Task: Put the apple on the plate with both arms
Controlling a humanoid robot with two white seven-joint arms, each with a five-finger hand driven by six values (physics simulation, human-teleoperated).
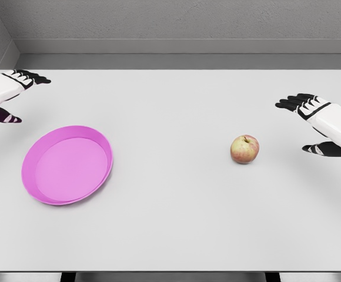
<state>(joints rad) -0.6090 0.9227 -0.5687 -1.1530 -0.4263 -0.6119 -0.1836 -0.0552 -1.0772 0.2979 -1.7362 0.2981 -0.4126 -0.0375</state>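
1. Head view: a white table [170,223] fills nearly the whole picture, its far edge running below a grey wall and its near edge along the bottom.
2. A pink plate [41,158] sits on the left half of the surface, closer to the left edge than to the middle. It is round with a raised rim, plain and glossy, and carries no print or lettering.
3. The right hand [314,126] hovers near the right edge of the table, white on the back with black fingers [294,103]. The fingers are stretched out and apart, thumb held lower, and they grip nothing. It is beside the apple, not touching it.
4. The left hand [9,94] shows near the far left corner, beyond the plate and apart from it. Its black fingers are likewise extended and spread, holding nothing.
5. The apple [244,149] rests on the right half of the surface, between the table's middle and the right hand, well apart from the plate. It stands upright with the stem dimple on top, its skin yellow-green blushed with red. No sticker or label shows on it.
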